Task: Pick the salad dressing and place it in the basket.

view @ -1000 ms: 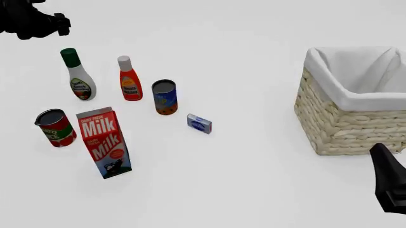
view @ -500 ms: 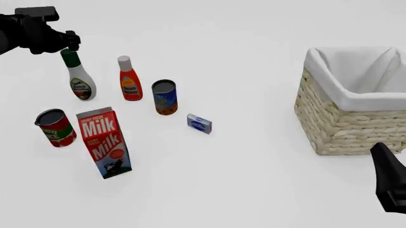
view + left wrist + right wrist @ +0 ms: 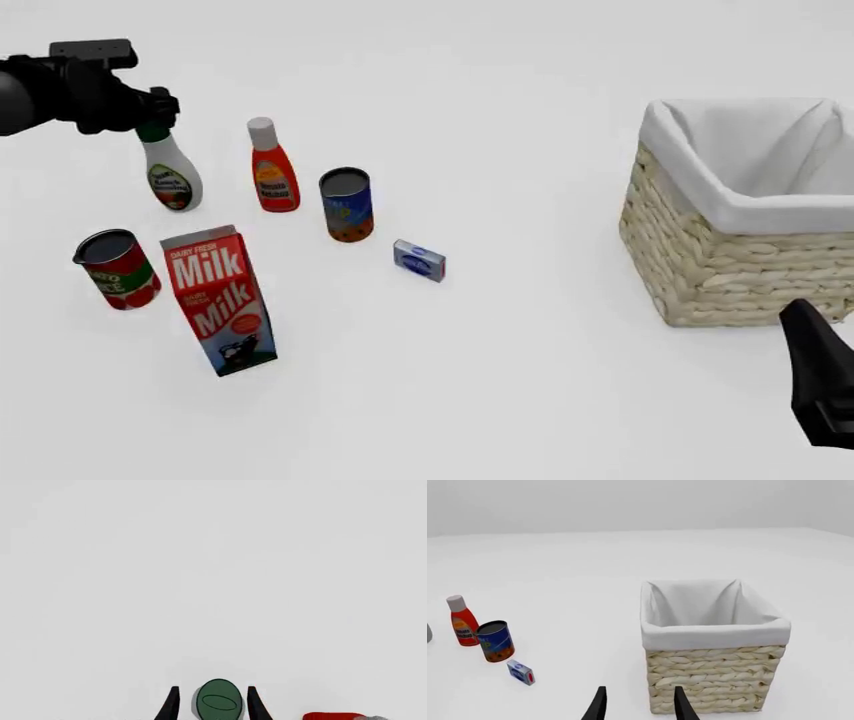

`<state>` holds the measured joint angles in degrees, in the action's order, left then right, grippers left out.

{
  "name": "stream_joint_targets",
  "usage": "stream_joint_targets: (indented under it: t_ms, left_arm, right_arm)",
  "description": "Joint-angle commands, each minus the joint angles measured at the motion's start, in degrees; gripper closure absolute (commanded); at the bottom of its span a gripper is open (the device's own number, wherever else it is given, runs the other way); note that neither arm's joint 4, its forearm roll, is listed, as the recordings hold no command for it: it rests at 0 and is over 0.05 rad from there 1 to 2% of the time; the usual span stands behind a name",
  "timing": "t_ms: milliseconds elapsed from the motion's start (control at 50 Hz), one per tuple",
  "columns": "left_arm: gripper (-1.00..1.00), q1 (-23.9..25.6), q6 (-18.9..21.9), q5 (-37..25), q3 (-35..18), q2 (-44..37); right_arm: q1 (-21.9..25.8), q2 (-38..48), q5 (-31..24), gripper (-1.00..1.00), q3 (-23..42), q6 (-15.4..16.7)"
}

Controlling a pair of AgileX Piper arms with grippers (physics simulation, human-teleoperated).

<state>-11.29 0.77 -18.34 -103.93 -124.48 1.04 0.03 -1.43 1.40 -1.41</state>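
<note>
Over at the far left of the table, the left gripper (image 3: 150, 108) hangs at the top of the salad dressing (image 3: 170, 170), its two dark fingers (image 3: 169, 706) spread with the bottle's green cap between them; a sliver of gap shows on each side of the cap in the left wrist view, so they bracket it without clamping. The bottle stands upright on the table (image 3: 507, 330), its oval label facing the near side. Just to its right stands the red bottle (image 3: 272, 170) with a white cap, then a blue can (image 3: 346, 206), and nearer still a small blue box (image 3: 419, 260) lying flat. In front of the dressing stand a red can (image 3: 116, 269) and a milk carton (image 3: 219, 300), close beside each other. Well apart on the right sits the basket (image 3: 727, 260), white lining folded over its rim. The right gripper (image 3: 638, 707) waits low near the basket's near side, fingers parted and holding nothing
</note>
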Motion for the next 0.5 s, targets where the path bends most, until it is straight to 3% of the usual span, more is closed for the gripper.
stream_joint_targets:
  t_ms: [20, 200, 220, 380, 500]
  left_arm:
    - [-1.0, 0.4, -0.13, 1.21, 1.4, -0.24]
    - [-1.0, 1.46, -0.09, 3.71, 4.15, 1.83]
    - [1.0, 1.49, 0.23, 4.77, 5.06, 2.85]
    - [1.0, 0.87, 1.32, 5.54, 5.86, 6.64]
    - [1.0, 0.93, 2.91, 3.67, 3.01, 9.56]
  right_arm:
    - [-0.06, -0.01, 0.1, -1.0, -0.14, -0.05]
    - [-0.24, 0.01, -0.1, -1.0, 0.12, -0.03]
    - [-0.24, 0.0, -0.11, -1.0, 0.12, -0.02]
    - [-0.35, 0.0, -0.09, -1.0, 0.28, -0.19]
    - [-0.51, -0.02, 0.21, -1.0, -0.01, -0.28]
